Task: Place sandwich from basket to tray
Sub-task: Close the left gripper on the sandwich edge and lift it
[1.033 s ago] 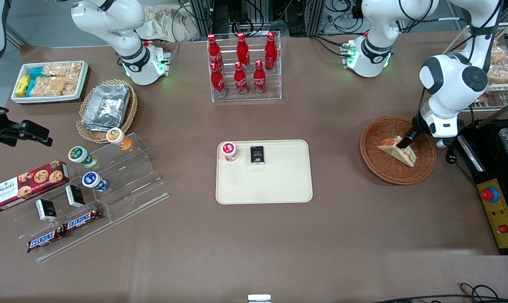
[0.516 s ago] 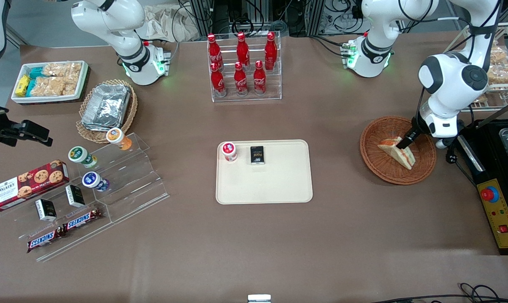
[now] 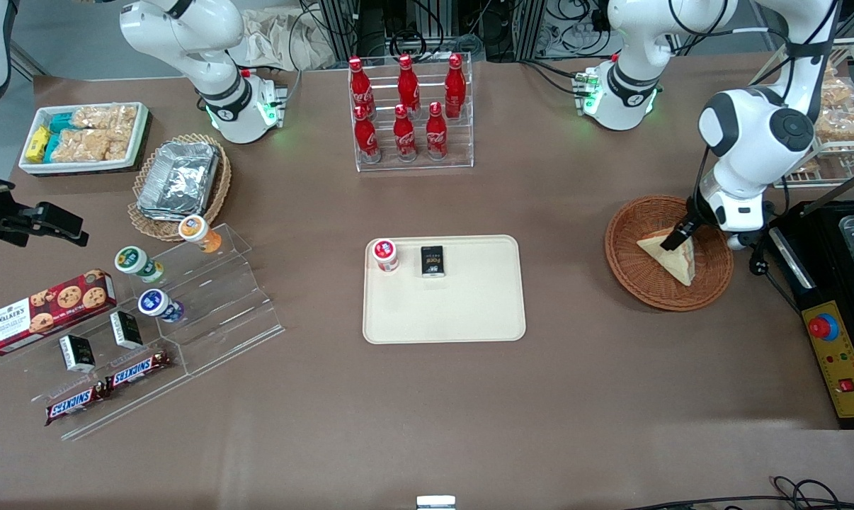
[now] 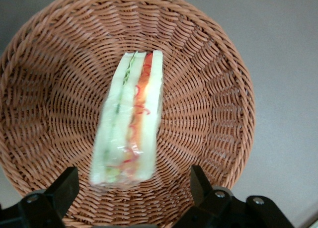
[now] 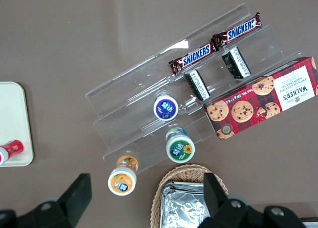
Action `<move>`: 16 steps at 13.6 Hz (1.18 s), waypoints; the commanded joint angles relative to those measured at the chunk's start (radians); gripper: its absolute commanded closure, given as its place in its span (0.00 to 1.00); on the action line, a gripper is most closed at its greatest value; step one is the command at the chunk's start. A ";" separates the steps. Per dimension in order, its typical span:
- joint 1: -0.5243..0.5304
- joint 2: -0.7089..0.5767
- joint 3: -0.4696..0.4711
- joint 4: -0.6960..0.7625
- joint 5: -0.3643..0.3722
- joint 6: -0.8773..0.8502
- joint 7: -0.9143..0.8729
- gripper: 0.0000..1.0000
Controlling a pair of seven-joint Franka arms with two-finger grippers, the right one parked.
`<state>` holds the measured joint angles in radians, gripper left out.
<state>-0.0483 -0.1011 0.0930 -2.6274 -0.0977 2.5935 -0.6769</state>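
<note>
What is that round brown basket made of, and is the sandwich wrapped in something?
The basket looks like woven wicker, reddish-brown and matte; interlaced strands ring its wall. The sandwich is soft pale bread with orange and green filling, seemingly under thin clear film, judging by glossy wrinkles. The gripper hangs open just above it.

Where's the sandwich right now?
The sandwich stands on edge in the basket at the working arm's end, under the open pincer.

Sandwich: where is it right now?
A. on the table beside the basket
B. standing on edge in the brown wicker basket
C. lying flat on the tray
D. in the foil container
B: the sandwich stands filling-side up in the basket, with the open claw straddling it.
</note>
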 commanded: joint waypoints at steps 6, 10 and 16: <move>0.001 0.061 0.002 -0.002 0.010 0.068 -0.013 0.00; 0.002 0.106 0.004 -0.002 0.010 0.120 -0.013 0.29; 0.001 0.107 0.004 -0.003 0.012 0.108 0.140 1.00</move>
<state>-0.0468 0.0016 0.0959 -2.6272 -0.0960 2.6769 -0.5818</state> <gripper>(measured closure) 0.564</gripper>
